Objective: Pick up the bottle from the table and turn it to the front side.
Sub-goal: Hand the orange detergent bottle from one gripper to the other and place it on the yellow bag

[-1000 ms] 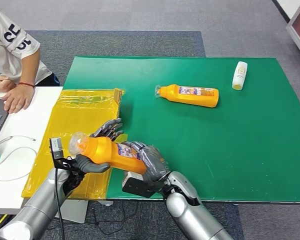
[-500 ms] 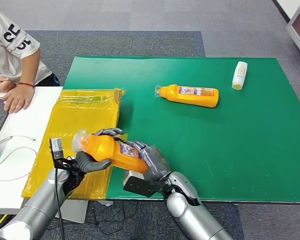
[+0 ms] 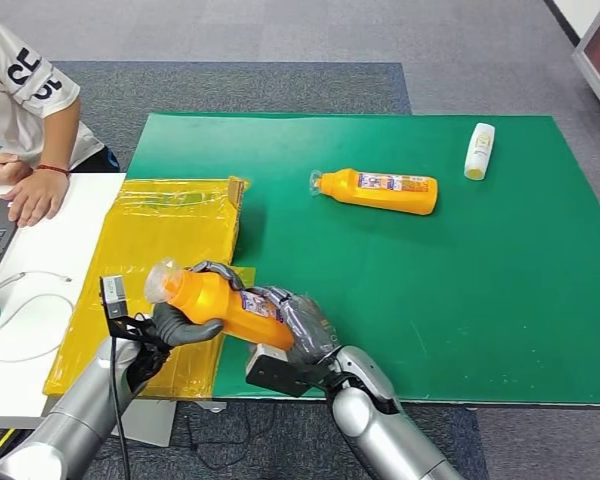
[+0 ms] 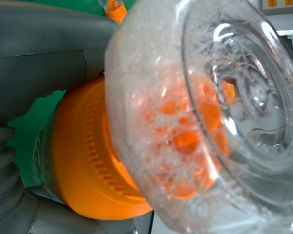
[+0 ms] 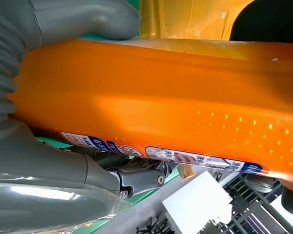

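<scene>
Head view: both robot hands hold an orange bottle (image 3: pixel 221 304) lying sideways in the air above the near edge of a green table (image 3: pixel 463 300). Its clear cap (image 3: pixel 159 281) points to the left. Gripping the neck end is the left hand (image 3: pixel 182 318), its fingers curled over the top. Wrapped around the base end is the right hand (image 3: pixel 301 325). A second orange bottle (image 3: pixel 378 190) lies farther back on the table, with a small white bottle (image 3: pixel 479 151) near the far right corner.

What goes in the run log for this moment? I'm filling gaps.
held bottle: off table | left hand: grips neck end | right hand: grips base
</scene>
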`<state>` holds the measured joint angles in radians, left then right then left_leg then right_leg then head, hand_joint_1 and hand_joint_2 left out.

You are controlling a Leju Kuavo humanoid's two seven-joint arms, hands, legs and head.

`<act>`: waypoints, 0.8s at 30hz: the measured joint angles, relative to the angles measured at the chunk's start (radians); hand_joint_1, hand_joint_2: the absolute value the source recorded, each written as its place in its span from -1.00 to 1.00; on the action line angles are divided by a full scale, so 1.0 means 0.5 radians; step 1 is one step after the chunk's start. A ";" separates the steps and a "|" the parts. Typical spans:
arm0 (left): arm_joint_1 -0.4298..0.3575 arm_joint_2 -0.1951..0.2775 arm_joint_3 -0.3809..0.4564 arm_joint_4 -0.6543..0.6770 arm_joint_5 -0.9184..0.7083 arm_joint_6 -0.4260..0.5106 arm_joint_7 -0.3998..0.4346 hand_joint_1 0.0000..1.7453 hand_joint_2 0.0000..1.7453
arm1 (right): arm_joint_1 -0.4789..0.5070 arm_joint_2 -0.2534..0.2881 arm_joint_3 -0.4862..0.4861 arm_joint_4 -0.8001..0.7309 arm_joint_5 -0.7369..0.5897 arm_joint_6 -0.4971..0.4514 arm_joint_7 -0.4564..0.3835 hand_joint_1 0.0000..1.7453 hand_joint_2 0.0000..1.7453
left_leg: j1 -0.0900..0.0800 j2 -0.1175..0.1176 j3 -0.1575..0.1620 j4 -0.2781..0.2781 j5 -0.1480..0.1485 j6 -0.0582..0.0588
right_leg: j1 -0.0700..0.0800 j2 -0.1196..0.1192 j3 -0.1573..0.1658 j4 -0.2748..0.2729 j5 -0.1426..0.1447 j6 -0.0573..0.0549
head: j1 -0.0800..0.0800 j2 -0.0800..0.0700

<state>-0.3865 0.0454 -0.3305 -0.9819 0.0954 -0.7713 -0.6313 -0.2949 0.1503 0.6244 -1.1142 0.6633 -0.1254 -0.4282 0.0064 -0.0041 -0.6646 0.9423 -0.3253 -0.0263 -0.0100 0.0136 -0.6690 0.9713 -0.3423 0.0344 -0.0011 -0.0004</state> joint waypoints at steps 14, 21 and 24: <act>0.008 0.001 0.000 0.002 -0.016 0.001 0.000 0.66 1.00 | 0.007 0.005 -0.006 -0.001 -0.040 0.017 -0.013 -1.00 1.00 | 0.000 0.000 0.000 0.000 0.001 0.000 | 0.000 0.000 0.000 0.000 0.001 0.000 | 0.000 0.000; 0.019 0.002 0.001 0.003 -0.028 0.005 0.000 0.55 1.00 | 0.004 0.006 -0.023 -0.001 -0.075 0.043 -0.022 -1.00 1.00 | 0.000 0.000 0.000 0.000 0.001 0.000 | 0.000 0.000 0.000 0.000 0.001 0.000 | 0.000 0.000; 0.021 0.004 0.001 0.003 -0.052 0.031 0.000 0.59 1.00 | 0.005 0.008 -0.039 -0.001 -0.115 0.066 -0.031 -1.00 1.00 | 0.000 0.000 0.000 0.000 0.001 0.000 | 0.000 0.000 0.000 0.000 0.001 -0.001 | 0.000 0.000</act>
<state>-0.3760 0.0476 -0.3303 -0.9804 0.0691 -0.7559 -0.6313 -0.2925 0.1541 0.6047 -1.1147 0.6056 -0.0926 -0.4436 0.0064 -0.0040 -0.6645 0.9423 -0.3249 -0.0265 -0.0100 0.0136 -0.6690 0.9713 -0.3415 0.0342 -0.0012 -0.0004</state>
